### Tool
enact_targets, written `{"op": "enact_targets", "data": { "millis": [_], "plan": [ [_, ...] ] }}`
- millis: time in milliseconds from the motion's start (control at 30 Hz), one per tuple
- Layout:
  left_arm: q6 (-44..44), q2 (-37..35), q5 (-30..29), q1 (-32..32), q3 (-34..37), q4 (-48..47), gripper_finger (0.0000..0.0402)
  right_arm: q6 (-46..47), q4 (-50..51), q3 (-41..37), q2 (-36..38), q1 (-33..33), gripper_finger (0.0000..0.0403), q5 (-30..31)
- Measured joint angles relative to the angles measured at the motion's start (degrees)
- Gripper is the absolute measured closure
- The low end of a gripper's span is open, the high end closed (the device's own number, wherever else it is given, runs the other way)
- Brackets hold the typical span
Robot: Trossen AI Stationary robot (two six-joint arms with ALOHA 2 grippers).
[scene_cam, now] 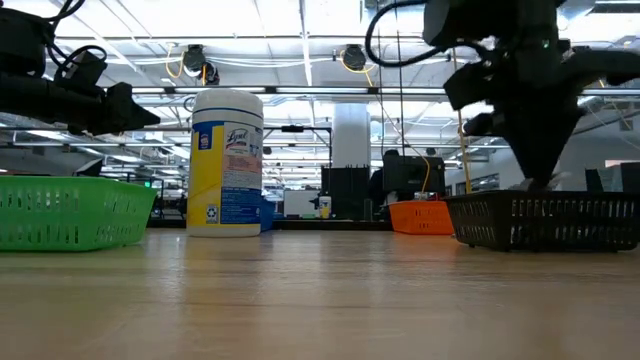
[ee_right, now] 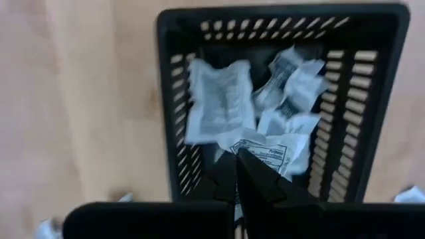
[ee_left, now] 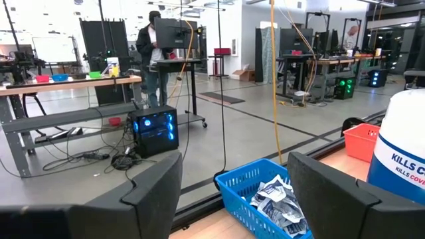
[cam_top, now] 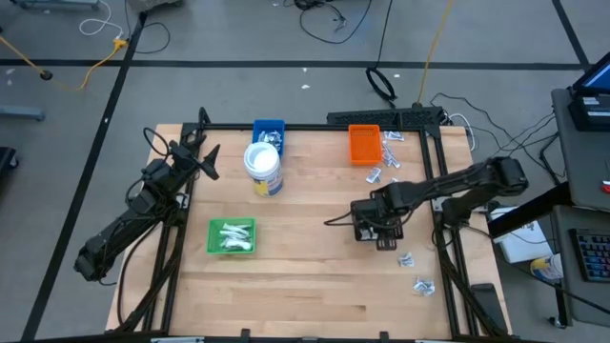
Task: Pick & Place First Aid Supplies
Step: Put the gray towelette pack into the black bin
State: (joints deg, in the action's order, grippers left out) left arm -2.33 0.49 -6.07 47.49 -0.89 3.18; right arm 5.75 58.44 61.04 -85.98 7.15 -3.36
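My right claw (ee_right: 238, 159) hung pressed together over the black basket (ee_right: 382, 99); white packets (ee_right: 219, 106) lay just beneath its tips.

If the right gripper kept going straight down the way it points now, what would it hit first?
Most likely the white packets lying in the black basket. The right gripper, shut, points down into it, right over the pile. How far above them it hangs is unclear.

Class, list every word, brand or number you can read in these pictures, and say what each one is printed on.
"Lysol": brand on the tub, low view.
"KILLS COV...": cut-off words on the same tub, left wrist view.
Smaller label print on the tub: too small to read.
Print on the packets in the black basket: blurred, unreadable.
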Motion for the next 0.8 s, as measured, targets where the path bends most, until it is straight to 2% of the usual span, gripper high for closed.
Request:
{"op": "enact_targets", "data": {
  "millis": [367,567,667,800],
  "plan": [
    [0.0,0.0,0.0,0.0,0.0,0.0,0.0128,-2.1,-11.9,-5.2,-1.8,-0.1,0.0395,0.7],
    [0.0,0.0,0.0,0.0,0.0,0.0,0.0128,-2.1,-12.6,-5.7,-1.9,-0.1,0.0385,1.4],
    [0.0,0.0,0.0,0.0,0.0,0.0,0.0128,-2.7,-12.6,-5.7,-1.7,-0.1,0.0371,2.2],
    [0.0,0.0,0.0,0.0,0.0,0.0,0.0128,-3.4,-12.5,-4.8,-1.6,-0.1,0.0329,2.1]
  ]
}}
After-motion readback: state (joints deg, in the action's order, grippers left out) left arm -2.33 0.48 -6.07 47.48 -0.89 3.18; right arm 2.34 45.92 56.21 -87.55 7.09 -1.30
